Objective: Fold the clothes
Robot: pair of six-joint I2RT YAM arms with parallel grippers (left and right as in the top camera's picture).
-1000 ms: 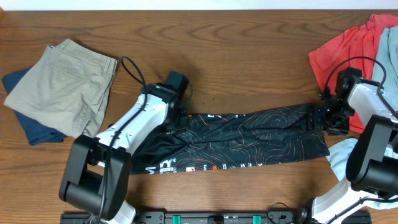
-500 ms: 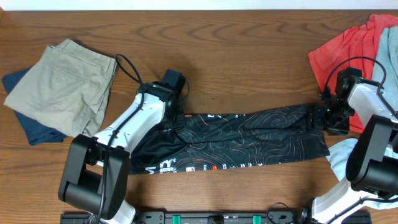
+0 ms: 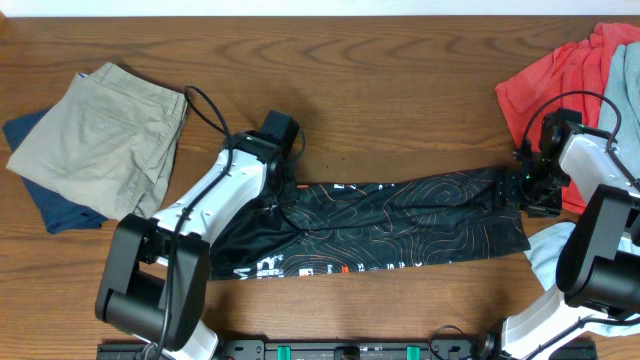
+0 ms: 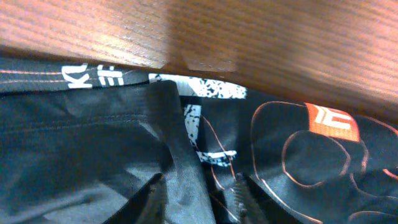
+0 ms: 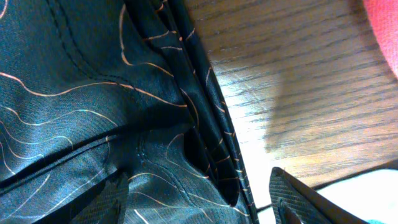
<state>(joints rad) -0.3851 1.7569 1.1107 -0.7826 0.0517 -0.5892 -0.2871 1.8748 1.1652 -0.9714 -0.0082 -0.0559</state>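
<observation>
- The black shirt (image 3: 400, 220) lies flat on the wooden surface (image 3: 400, 90), folded into a long narrow band. The band runs left to right across the middle of the overhead view.
- Thin orange contour lines cover the cloth. White lettering (image 4: 87, 76) and a small orange logo patch (image 4: 329, 118) sit along its edge in the left wrist view.
- The left end effector (image 4: 198, 193) is at the upper left end of the band. Its fingers (image 4: 154, 198) are drawn close together, with a raised ridge of black cloth between them, not yet pinched. It is closing on the black shirt but does not grip it yet.
- The right end effector (image 5: 202, 199) is at the right end of the band. Its fingers (image 5: 109, 202) stand wide apart, one over the cloth and one over the bare wood. The stacked, folded edge of the shirt lies between them. The end effector is open and grips nothing.
- The red shirt (image 3: 550, 80) lies crumpled at the far right corner of the surface, just beyond the right arm. The light-blue shirt (image 3: 625, 90) lies against it at the edge of the overhead view.
- The khaki shorts (image 3: 100, 135) sit folded at the far left, resting on top of the navy garment (image 3: 60, 215). Both are well apart from the black shirt.
</observation>
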